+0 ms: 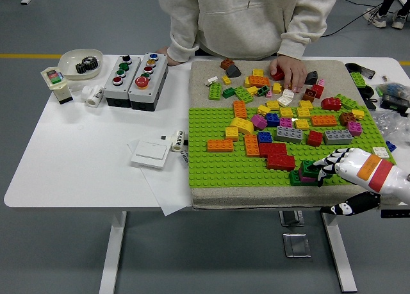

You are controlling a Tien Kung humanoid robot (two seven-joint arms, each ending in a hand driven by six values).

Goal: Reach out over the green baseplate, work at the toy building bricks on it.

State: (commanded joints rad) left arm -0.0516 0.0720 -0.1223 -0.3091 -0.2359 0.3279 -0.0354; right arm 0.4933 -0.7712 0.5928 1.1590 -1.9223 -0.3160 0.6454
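The right white five-fingered hand (333,163) touches a small dark-green toy brick (310,169) at the green studded baseplate (218,163)'s four o'clock corner; a tilted pull could dislodge neighbouring bricks.

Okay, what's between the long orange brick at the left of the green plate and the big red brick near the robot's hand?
In the head view, one upright orange brick stands between the long orange brick and the red brick; otherwise bare green baseplate.

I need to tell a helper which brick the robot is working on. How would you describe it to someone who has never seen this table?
Find the green baseplate and go to its near right corner, where the robot's right hand reaches in. Its fingertips touch a small dark green brick, which sits on a stack at the near edge, apart from the red bricks to its left.
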